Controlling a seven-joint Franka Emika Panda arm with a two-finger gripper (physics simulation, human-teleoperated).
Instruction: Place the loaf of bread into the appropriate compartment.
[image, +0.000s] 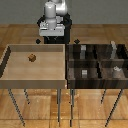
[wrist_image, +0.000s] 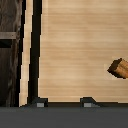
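The loaf of bread (image: 32, 57) is a tiny golden-brown lump lying on the floor of the light tan tray (image: 10, 75), towards the exterior view's left. It also shows in the wrist view as the loaf (wrist_image: 120, 68) at the picture's edge, off to one side of the fingers. My gripper (image: 52, 34) hangs high over the tray's far side, well apart from the loaf. In the wrist view the gripper (wrist_image: 64, 102) is open, its two fingertips (wrist_image: 40, 102) wide apart with nothing between them. The dark four-cell bin (image: 70, 62) with its compartments stands on the exterior view's right.
Small pale grey blocks (image: 84, 50) sit in the bin's cells, one (image: 117, 70) in the near cell at the exterior view's right. The bin's dark wall (wrist_image: 10, 50) borders the tray in the wrist view. Both containers stand on thin legs above a wooden floor.
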